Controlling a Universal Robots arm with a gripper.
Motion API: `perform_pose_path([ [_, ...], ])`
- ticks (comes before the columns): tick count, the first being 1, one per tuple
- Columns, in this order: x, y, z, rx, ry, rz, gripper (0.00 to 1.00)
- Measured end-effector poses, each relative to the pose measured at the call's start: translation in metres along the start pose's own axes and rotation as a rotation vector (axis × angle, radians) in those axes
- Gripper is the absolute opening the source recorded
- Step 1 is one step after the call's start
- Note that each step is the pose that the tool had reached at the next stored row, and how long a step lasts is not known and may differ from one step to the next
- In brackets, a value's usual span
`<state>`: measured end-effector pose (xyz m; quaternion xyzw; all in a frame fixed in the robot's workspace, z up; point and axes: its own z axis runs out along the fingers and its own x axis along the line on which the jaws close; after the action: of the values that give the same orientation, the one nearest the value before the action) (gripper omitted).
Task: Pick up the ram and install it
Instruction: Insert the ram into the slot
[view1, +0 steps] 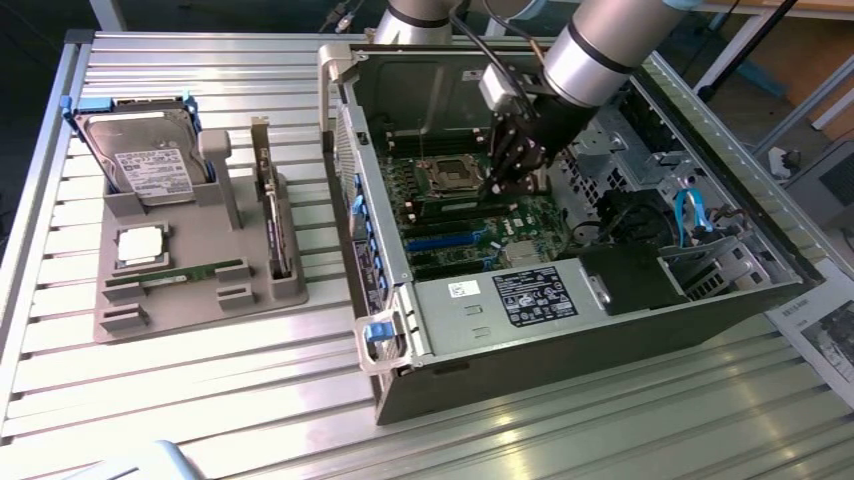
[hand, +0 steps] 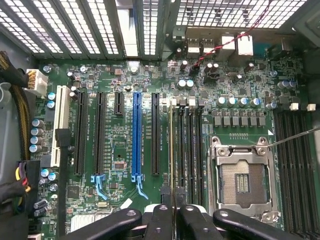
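Observation:
My gripper (view1: 514, 178) hangs inside the open computer case (view1: 461, 345), low over the motherboard (view1: 461, 225) beside the processor socket (view1: 447, 175). In the wrist view the gripper (hand: 174, 212) is shut on the ram (hand: 172, 150), a thin green stick seen edge-on between the black fingers (hand: 157, 220). The stick lines up along the black memory slots (hand: 189, 145) next to the empty socket (hand: 240, 182). Whether it touches a slot I cannot tell. A second ram stick (view1: 187, 272) stands on its edge in holders on the grey tray (view1: 254, 290).
On the tray stand a hard drive (view1: 154, 165), an upright expansion card (view1: 274, 215) and a square silver processor chip (view1: 140, 245). Case walls, a drive cage (view1: 707, 260) with blue cable and a black and a blue expansion slot (hand: 137, 135) surround the gripper.

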<state>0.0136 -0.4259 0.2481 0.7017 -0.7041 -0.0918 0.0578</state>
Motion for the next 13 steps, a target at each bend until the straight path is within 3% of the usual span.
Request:
perform_pose_path([
  [11,-0.0026,-0.0004,0.0014,0.0009,-0.0006,0.002,0.12],
  [13,-0.0026,-0.0008,0.0012,-0.0027,-0.0004,0.003,0.12],
])
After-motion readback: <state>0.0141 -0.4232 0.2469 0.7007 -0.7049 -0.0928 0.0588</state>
